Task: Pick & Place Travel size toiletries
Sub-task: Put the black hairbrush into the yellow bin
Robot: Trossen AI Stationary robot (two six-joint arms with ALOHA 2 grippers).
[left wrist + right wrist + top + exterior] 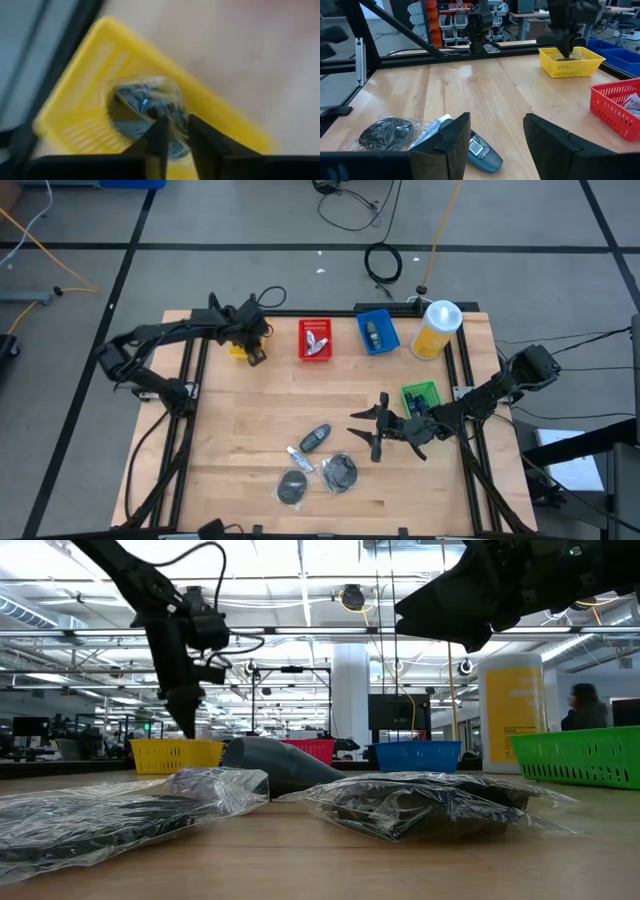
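Note:
My left gripper (247, 348) points down over the yellow basket (80, 115) at the far left, its fingers nearly together. Under them a dark puck in clear wrap (142, 107) lies in the basket. On the near middle of the table lie a dark bottle (316, 438), a white tube (300, 457) and two bagged pucks (294, 487) (340, 472). My right gripper (372, 430) hangs open and level beside them, with nothing between its fingers (495, 145). My left gripper stands with its fingertips (161, 131) over the puck's clear wrap (176, 125), which shows in the narrow gap. I cannot tell whether the fingers touch the wrap. The puck rests in the yellow basket.
A red basket (315, 340) and a blue basket (378, 332), each with items inside, stand along the far edge. Beside them is a big yellow bottle (437, 328). A green basket (420, 396) sits at the right, by my right arm. Bare wood lies at the table's left half.

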